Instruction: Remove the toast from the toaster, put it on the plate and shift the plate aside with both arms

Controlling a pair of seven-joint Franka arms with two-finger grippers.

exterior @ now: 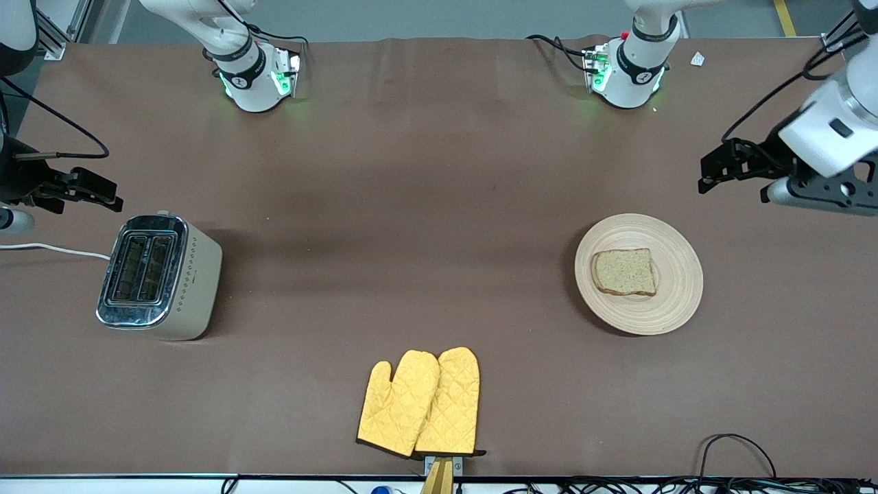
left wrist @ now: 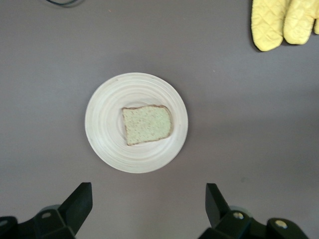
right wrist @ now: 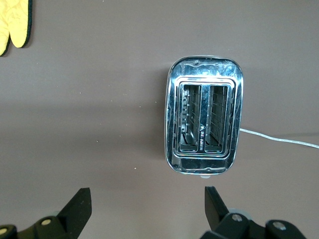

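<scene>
The toast (exterior: 624, 272) lies flat on the round pale wooden plate (exterior: 675, 295), toward the left arm's end of the table. The left wrist view shows the toast (left wrist: 147, 124) in the middle of the plate (left wrist: 107, 134). My left gripper (exterior: 708, 175) hangs open and empty over the bare table beside the plate; in its wrist view (left wrist: 148, 204) the jaws stand wide apart, clear of the plate's rim. My right gripper (exterior: 103, 192) hangs open and empty over the table beside the toaster; in its wrist view (right wrist: 148, 206) the jaws stand wide apart.
A cream and chrome toaster (exterior: 158, 274) with two empty slots stands toward the right arm's end; it also shows in the right wrist view (right wrist: 204, 124). Its white cord (exterior: 48, 248) runs off the table edge. Two yellow oven mitts (exterior: 422, 401) lie near the front edge.
</scene>
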